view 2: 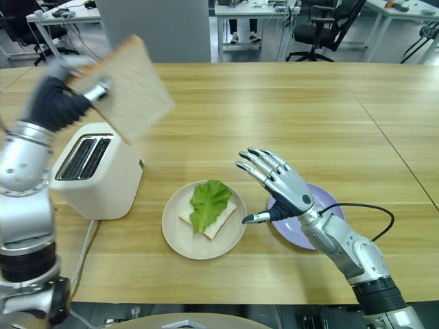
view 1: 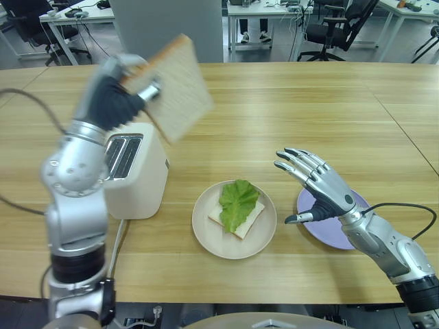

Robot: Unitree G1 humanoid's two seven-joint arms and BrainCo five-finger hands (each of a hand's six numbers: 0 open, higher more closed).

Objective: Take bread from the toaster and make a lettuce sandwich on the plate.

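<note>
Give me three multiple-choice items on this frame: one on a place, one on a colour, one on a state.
1. Where does the lettuce leaf lie?
A. in a bowl
B. on the bread on the beige plate
C. on a cutting board

2. What colour is the second plate, under the right hand?
A. purple
B. green
C. black

3. The left hand is:
A. open and empty
B. shut on a knife
C. shut on a toast slice

Answers:
1 B: the leaf covers the bread on that plate.
2 A: purple shows beneath the open hand.
3 C: its fingers clamp the slice above the toaster.
</note>
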